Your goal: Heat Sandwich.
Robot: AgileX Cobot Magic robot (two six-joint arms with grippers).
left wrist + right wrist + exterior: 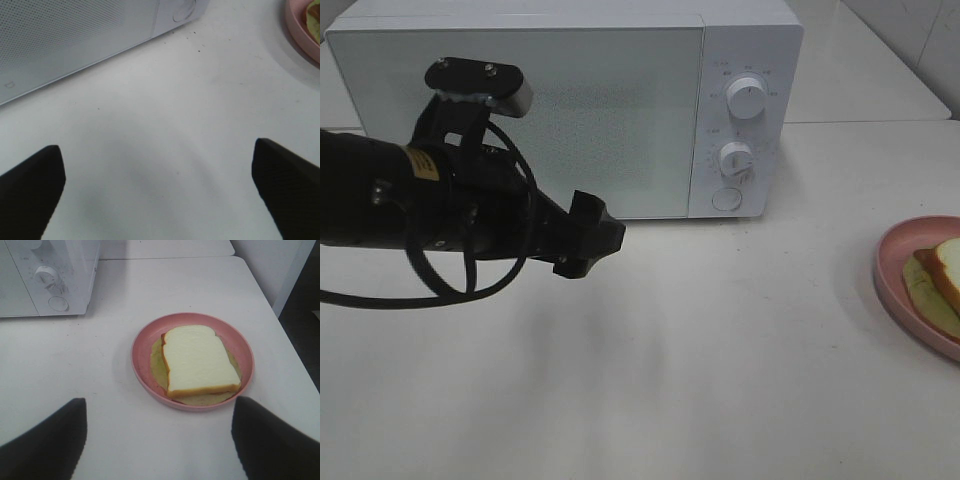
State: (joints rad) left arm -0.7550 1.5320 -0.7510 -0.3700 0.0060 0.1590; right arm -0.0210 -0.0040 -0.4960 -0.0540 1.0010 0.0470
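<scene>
The left arm (430, 200) is reaching in from the left edge of the exterior high view, lying nearly level above the white bench (720, 350) and in front of the closed door of the white microwave (570, 100). Its black cable (440, 270) is looping beneath the forearm. The left pincer (592, 237) is pointing toward the middle of the bench, angled slightly down. In the left wrist view its two dark fingers (30, 190) are standing wide apart with only bare bench between them; the left pincer (160, 195) is holding nothing.

The right arm is not showing in the exterior high view. In the right wrist view the right pincer (157, 440) is hovering above the bench with fingers (272, 440) spread wide, empty, and aimed toward the pink plate (141, 347).

The sandwich (200, 362) is lying flat on the pink plate, white top slice up, brown crust along its edge, pale green leaf showing beneath. The plate is sitting on the bench to the right of the microwave, well apart from it, and is cut off by the right edge in the exterior high view.
</scene>
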